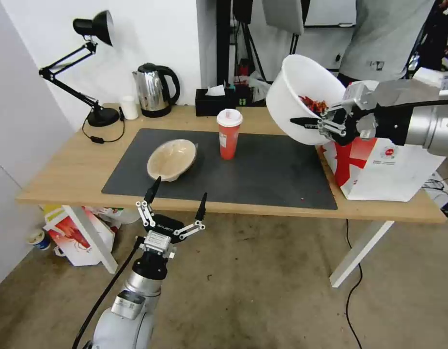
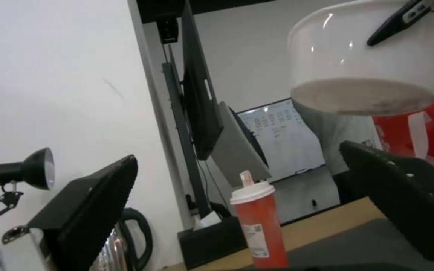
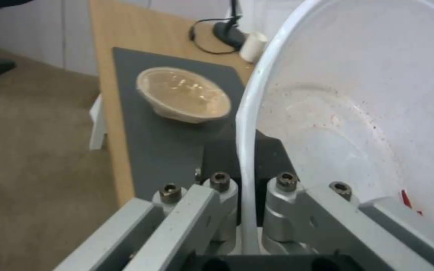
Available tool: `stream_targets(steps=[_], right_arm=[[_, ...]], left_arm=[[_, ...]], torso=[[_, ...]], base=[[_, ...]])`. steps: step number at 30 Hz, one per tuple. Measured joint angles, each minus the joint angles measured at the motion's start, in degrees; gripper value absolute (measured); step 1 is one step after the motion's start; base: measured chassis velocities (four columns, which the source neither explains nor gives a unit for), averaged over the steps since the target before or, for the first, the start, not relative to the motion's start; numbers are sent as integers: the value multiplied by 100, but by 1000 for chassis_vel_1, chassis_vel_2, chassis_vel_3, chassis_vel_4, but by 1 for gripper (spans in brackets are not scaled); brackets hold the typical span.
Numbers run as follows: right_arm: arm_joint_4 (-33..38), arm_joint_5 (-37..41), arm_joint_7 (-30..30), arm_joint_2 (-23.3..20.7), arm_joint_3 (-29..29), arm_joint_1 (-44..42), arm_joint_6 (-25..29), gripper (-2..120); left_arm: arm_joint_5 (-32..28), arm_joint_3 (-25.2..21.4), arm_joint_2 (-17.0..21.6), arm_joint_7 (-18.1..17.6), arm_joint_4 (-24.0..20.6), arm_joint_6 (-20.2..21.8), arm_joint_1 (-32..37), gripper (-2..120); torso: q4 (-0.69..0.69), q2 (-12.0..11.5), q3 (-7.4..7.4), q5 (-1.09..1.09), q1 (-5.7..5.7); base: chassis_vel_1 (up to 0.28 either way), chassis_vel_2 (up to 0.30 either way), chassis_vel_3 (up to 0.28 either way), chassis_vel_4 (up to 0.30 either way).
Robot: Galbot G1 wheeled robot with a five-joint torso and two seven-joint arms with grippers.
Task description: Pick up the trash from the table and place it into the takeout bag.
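Right hand (image 1: pixel 308 123) pinches rim of white bowl (image 1: pixel 301 97), one finger inside, one outside; bowl lifted and tilted above bag (image 1: pixel 388 165) at table's right end, red scraps (image 1: pixel 313 103) inside. Red cup (image 1: pixel 229 134) upright on grey mat (image 1: pixel 262 169), mid-table. Beige bowl (image 1: pixel 172 159) on mat, left of cup, leaning. Left hand (image 1: pixel 177 196) spread open, holding nothing, at table (image 1: pixel 64 169) front edge just before beige bowl. Kettle (image 1: pixel 153 89) and lamp (image 1: pixel 83 68) at back.
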Motion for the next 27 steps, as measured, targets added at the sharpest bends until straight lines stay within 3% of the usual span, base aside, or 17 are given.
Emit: stream_targets(steps=[11,18,27], right_arm=[[-151,173,8,-683,177,-42,-50,0],[-779,146,-176,-764,292,-13,-68,0],[-1009,142,-259,-847,418,-13,-69,0]], left_arm=[[-59,-98,15,-8,-20,-62,-26,100],[-139,-120,32,-6,2,-97,-29,100],[-157,-122,41,-4,16,-107,-42,100]], torso=[[1,-1,0,-1,0],[0,-1,0,1,0],[0,-1,0,0,0]], base=[[0,0,0,0],[0,0,0,0],[0,0,0,0]])
